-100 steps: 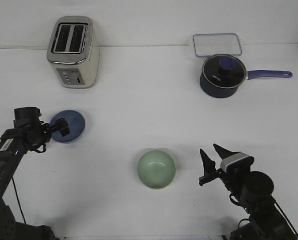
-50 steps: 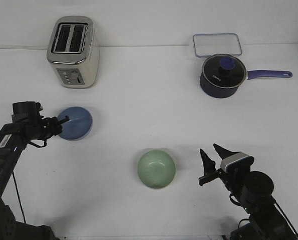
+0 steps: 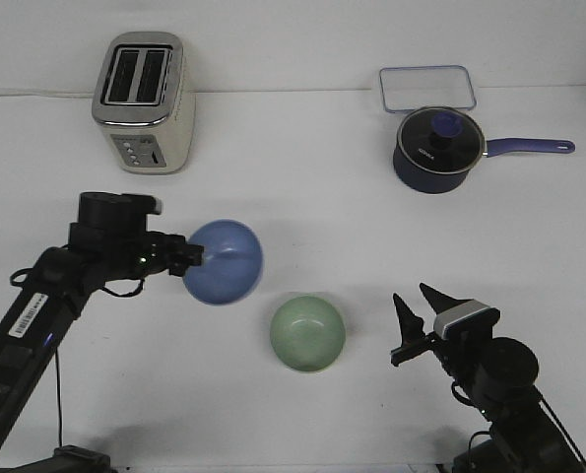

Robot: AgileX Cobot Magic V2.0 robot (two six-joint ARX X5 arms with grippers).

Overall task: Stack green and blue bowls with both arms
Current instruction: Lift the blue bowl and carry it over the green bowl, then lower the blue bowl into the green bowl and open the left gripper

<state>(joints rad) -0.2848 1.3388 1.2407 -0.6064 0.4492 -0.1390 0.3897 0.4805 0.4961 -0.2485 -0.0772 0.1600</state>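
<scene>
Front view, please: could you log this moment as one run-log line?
left gripper: shut on blue bowl, carried near green bowl | right gripper: open, idle | green bowl: on table, empty | stack: not yet done

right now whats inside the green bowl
Nothing visible: the green bowl shows a bare, empty interior. The table under it is covered.

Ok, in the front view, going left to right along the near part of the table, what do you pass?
left gripper → blue bowl → green bowl → right gripper
</scene>
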